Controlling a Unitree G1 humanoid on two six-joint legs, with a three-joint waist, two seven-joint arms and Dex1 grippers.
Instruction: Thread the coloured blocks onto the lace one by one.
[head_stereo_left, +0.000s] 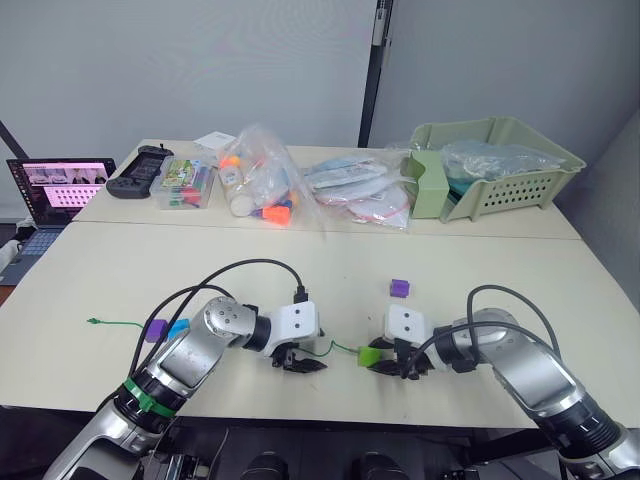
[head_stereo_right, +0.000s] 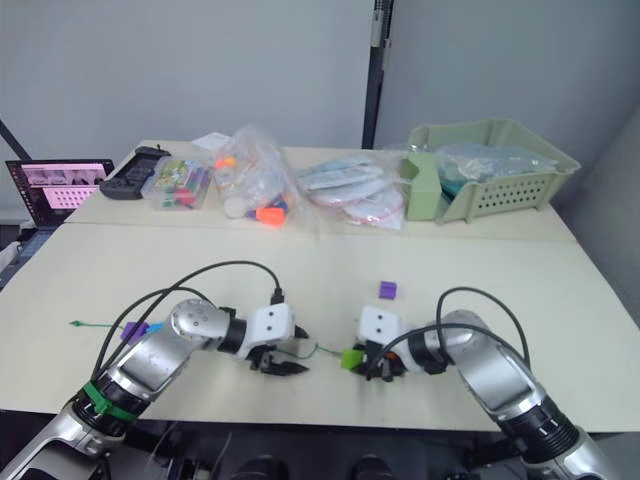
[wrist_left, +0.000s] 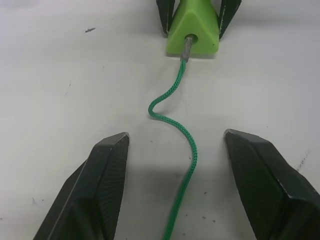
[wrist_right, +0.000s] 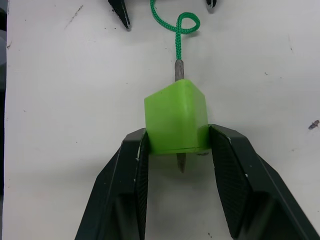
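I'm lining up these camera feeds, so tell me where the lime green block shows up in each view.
Left eye view: lime green block near the front table edge, between the right gripper's fingers.
Right eye view: same spot, in front of the loose purple block.
Left wrist view: at the far end, lace entering its hole.
Right wrist view: centre, clamped between the fingers.
Shared landmark: the lace.

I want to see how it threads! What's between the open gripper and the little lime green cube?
In the left wrist view, only the thin green lace on bare table runs from the left gripper to the lime green plastic cube.
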